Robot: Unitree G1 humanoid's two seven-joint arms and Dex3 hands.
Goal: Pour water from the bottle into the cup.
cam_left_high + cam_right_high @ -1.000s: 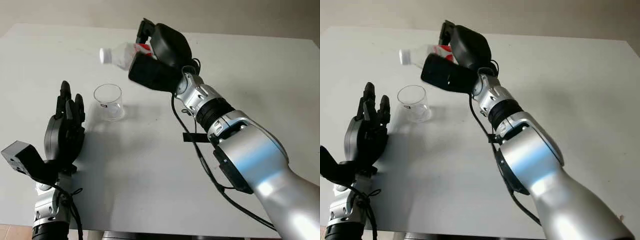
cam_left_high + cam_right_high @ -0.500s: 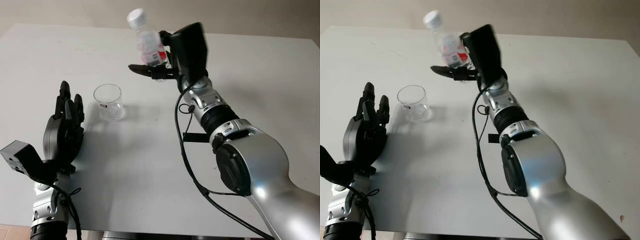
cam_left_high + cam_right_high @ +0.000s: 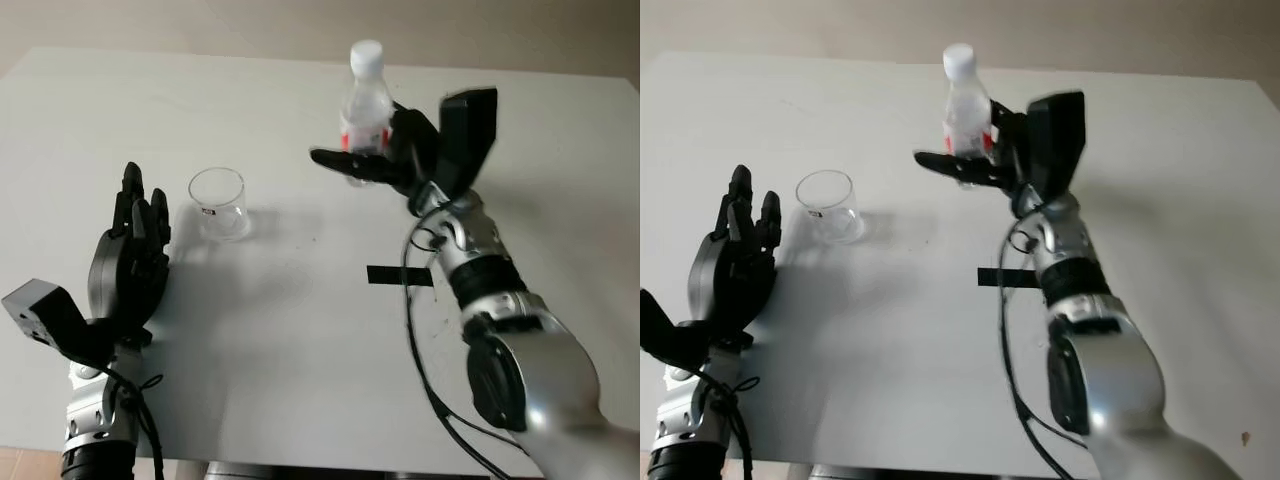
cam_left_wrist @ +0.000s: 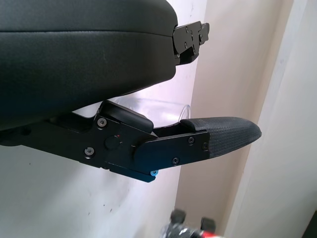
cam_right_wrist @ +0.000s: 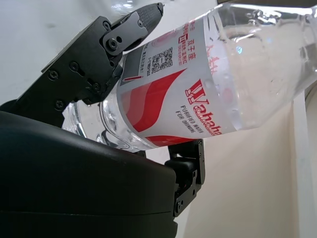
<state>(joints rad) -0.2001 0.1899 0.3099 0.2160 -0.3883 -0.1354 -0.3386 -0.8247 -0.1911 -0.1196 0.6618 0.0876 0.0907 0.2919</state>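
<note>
One bottle upright, one cup waiting.
My right hand (image 3: 400, 155) grasps the bottle (image 3: 365, 115) above the desk (image 3: 300, 350); my released left hand (image 3: 130, 255) hovers beside the cup (image 3: 218, 203).

A broad, matte white rectangular table (image 3: 300, 340) stood against a plain beige wall (image 3: 300, 25), with one short black tape strip (image 3: 399, 276) stuck on it.

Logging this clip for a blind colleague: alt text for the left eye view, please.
The right hand holds a capped bottle upright above a white table, right of an empty clear cup. The left hand is open near the table's front left, beside the cup.
</note>
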